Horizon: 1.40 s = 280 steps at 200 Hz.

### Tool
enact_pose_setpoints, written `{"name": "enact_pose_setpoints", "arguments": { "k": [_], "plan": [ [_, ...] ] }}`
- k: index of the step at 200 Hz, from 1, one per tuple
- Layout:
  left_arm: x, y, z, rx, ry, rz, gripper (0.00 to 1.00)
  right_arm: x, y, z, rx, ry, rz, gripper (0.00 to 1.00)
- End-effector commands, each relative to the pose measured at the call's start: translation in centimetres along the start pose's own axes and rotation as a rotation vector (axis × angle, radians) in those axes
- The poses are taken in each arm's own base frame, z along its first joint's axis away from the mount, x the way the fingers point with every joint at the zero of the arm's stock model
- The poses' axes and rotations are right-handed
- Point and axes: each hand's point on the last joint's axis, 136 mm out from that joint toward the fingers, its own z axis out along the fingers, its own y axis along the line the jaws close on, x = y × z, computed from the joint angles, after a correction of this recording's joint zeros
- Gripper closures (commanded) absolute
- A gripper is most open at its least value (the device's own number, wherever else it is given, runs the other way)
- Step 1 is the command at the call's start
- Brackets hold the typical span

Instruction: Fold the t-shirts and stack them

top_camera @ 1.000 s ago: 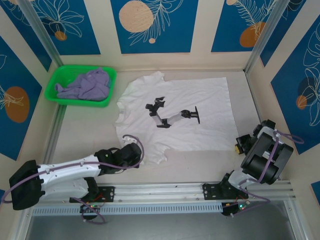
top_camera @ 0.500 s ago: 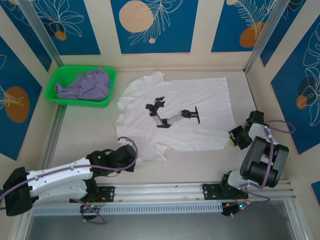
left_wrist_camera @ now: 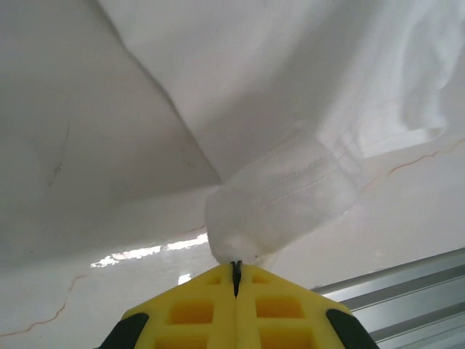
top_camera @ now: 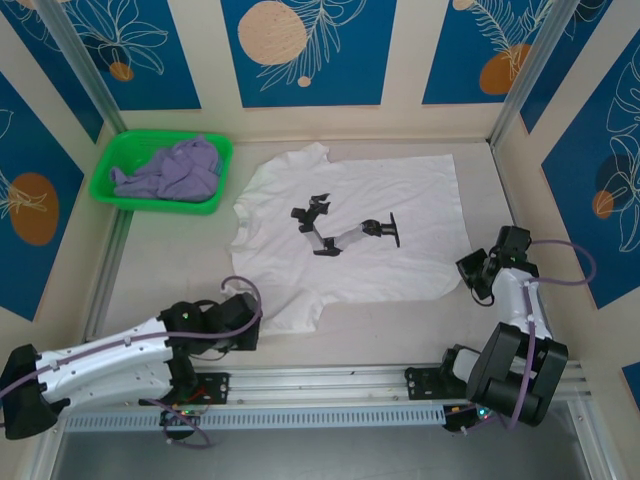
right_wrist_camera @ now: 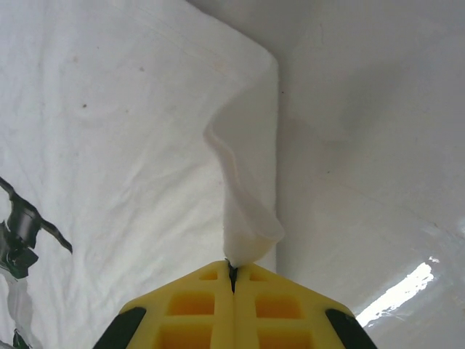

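White cloth is laid flat in the middle of the table (top_camera: 160, 270): the white t-shirt (top_camera: 400, 200), print (top_camera: 345, 230) side up, neck to the left & bottom hem to the right. The near left sleeve is pinched by the left gripper (left_wrist_camera: 236, 266). Its yellow fingers are pressed tight together, w/ a small fold of hemmed cloth bunched at the tips. The near right corner of the hem is pinched by the right gripper (right_wrist_camera: 232, 269). Its fingers are shut tight too, w/ the cloth pulled up into a thin peak at the tips. Both arms are kept low at the near edge, one at each end of the shirt. The lavender t-shirt (top_camera: 175, 168) is left crumpled in the green basket (top_camera: 103, 185) at the far left, just beside the white shirt's far sleeve but not touching it.
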Motion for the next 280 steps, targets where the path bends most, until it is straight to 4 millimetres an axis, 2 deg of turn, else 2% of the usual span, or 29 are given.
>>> {"name": "enact_pose_setpoints", "arguments": {
  "k": [1, 28, 56, 89, 124, 161, 191, 226, 241, 246, 263, 280],
  "plan": [
    [-3.5, -1.5, -2.6, -0.044, -0.093, 0.055, 1.0, -0.9, 2.3, -1.3, -0.055, -0.025, -0.009, 1.0],
    [-8.7, -4.0, -4.2, -0.08, -0.152, 0.101, 1.0, -2.4, 4.0, -1.9, -0.052, -0.07, -0.029, 1.0],
    [-13.9, -5.0, -3.9, -0.096, -0.151, 0.104, 1.0, -4.0, 6.0, -1.5, -0.058, -0.069, -0.018, 1.0],
    [-19.8, -3.3, -2.5, -0.133, -0.125, 0.054, 1.0, -6.2, 7.7, 0.1, -0.019, -0.057, -0.01, 1.0],
    [-24.7, -0.9, -0.4, -0.159, -0.077, -0.017, 1.0, -8.2, 7.7, 2.4, 0.05, -0.045, 0.013, 1.0],
    [-28.7, 1.0, 2.6, -0.222, -0.038, -0.043, 1.0, -8.9, 7.2, 4.7, 0.082, -0.015, 0.048, 1.0],
    [-31.5, 1.6, 5.1, -0.271, -0.003, -0.029, 1.0, -9.0, 7.0, 6.2, 0.101, 0.012, 0.062, 1.0],
    [-34.9, 2.7, 5.6, -0.36, -0.014, -0.016, 1.0, -9.0, 7.0, 7.3, 0.11, 0.039, 0.069, 1.0],
    [-36.4, 3.1, 5.1, -0.365, -0.041, -0.029, 0.91, -9.0, 6.8, 7.6, 0.119, 0.052, 0.074, 1.0],
    [-36.8, 3.2, 4.8, -0.364, -0.051, -0.036, 0.88, -9.1, 6.7, 7.5, 0.12, 0.052, 0.08, 0.96],
    [-37.9, 3.8, 3.0, -0.375, -0.095, -0.064, 0.51, -9.3, 6.3, 6.7, 0.11, 0.036, 0.101, 0.83],
    [-38.0, 4.7, 0.6, -0.42, -0.147, -0.091, 0.22, -9.4, 5.9, 5.1, 0.086, -0.006, 0.123, 0.62]
  ]
}}
